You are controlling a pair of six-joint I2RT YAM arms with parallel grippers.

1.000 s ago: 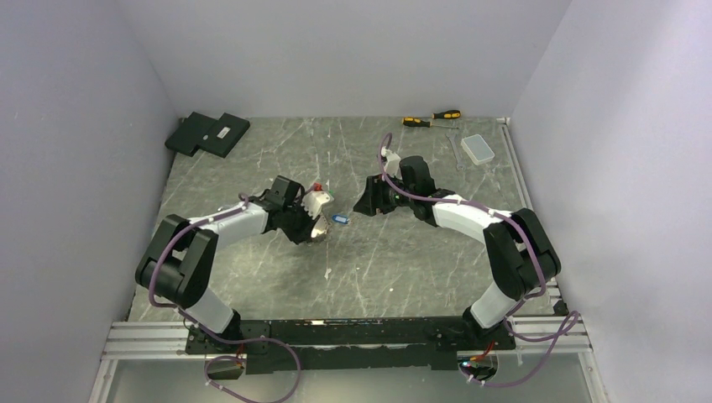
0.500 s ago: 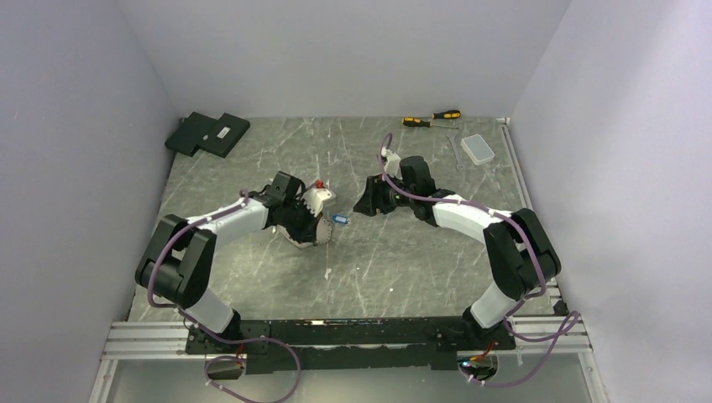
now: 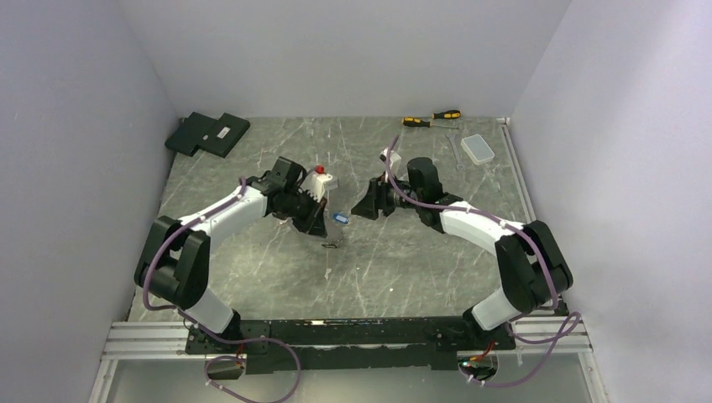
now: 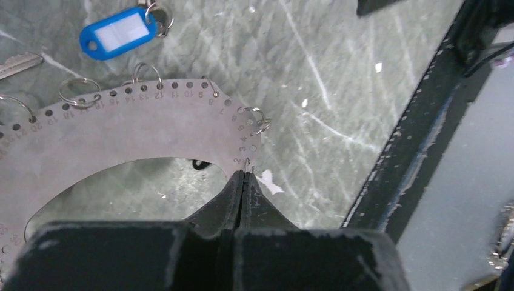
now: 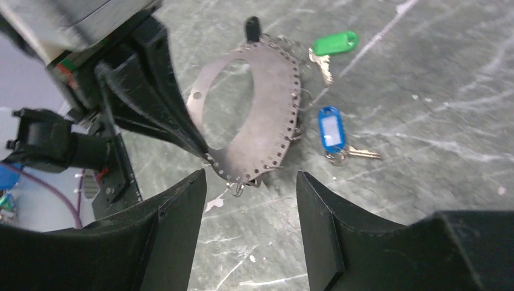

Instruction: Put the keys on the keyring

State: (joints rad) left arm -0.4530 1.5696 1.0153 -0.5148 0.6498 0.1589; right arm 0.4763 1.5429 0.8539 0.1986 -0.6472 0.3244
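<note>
The keyring shows as a flat silvery oval plate (image 4: 121,130) with numbered holes and small split rings on its rim. My left gripper (image 4: 243,174) is shut on its rim and holds it tilted up off the table; it also shows in the right wrist view (image 5: 276,103). The blue-headed key (image 5: 330,130) lies on the table beside the ring, also seen from above (image 3: 339,217) and in the left wrist view (image 4: 118,33). The green-headed key (image 5: 333,43) lies just beyond the ring. My right gripper (image 5: 251,182) is open and empty, facing the ring's lower edge, a little apart from it.
Two yellow-and-black screwdrivers (image 3: 432,118), a silver wrench (image 3: 454,151) and a clear plastic box (image 3: 479,149) lie at the back right. Black boxes (image 3: 208,133) sit at the back left. A black frame rail (image 4: 418,115) runs along the table's near edge.
My left gripper has risen and turned, tipping the ring up on edge. My right gripper has risen slightly. The blue key has stayed put.
</note>
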